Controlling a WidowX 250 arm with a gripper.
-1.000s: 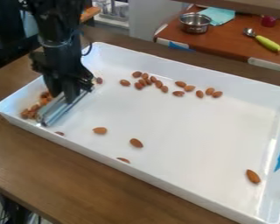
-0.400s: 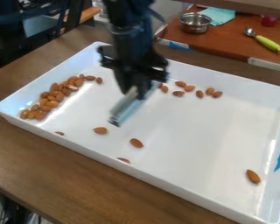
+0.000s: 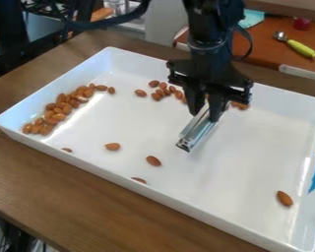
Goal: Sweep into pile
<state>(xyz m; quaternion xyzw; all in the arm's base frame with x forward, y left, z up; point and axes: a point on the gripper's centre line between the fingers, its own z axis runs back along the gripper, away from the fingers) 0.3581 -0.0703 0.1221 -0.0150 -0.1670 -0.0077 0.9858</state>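
Tray [image 3: 252, 147], white and rectangular, beneath a black robot arm [image 3: 208, 47].
Hanging nearly upright, it points its black two-finger gripper [image 3: 206, 109] down, clenched on a slanting, shiny metal bar [image 3: 196, 132]; brown almonds [image 3: 66, 109] line the wall at the view's left, others lie scattered.

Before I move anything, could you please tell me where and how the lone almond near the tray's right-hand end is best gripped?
I'd come straight down, closing across the middle of the almond on its long sides: it's elongated, slanting from upper left to lower right, apart from the other almonds. The pincer would probably have to release the metal bar first.
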